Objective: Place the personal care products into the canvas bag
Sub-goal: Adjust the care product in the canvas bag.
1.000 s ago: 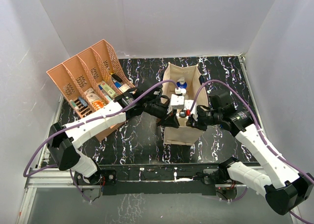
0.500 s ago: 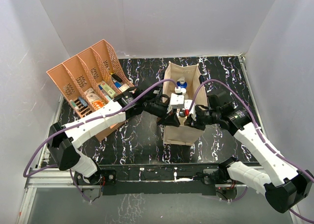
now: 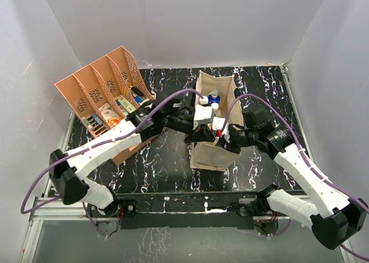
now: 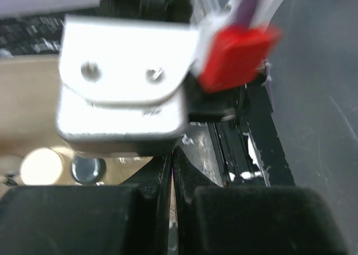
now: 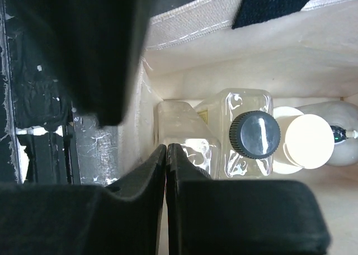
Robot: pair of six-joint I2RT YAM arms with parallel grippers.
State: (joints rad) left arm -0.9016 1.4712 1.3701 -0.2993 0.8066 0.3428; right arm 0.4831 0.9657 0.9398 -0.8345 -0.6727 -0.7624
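Note:
The canvas bag stands upright mid-table, its navy handle showing in the right wrist view. My left gripper is shut on nothing, above the bag's near-left rim. My right gripper is shut on the near-right wall, edge-on. Inside the bag lie personal care products: a clear bottle with a dark cap, another clear bottle and a cream-capped one. A blue-capped bottle and white caps show from above.
The orange perforated tray stands at the back left with small packets and boxes in its compartments. The right arm's metal wrist block and red part sit close in front of my left camera. White walls enclose the table.
My left wrist has shifted a little back and left over the bag, and its elbow has dropped. My right gripper has held still. Only the right stays at the bag's near rim.

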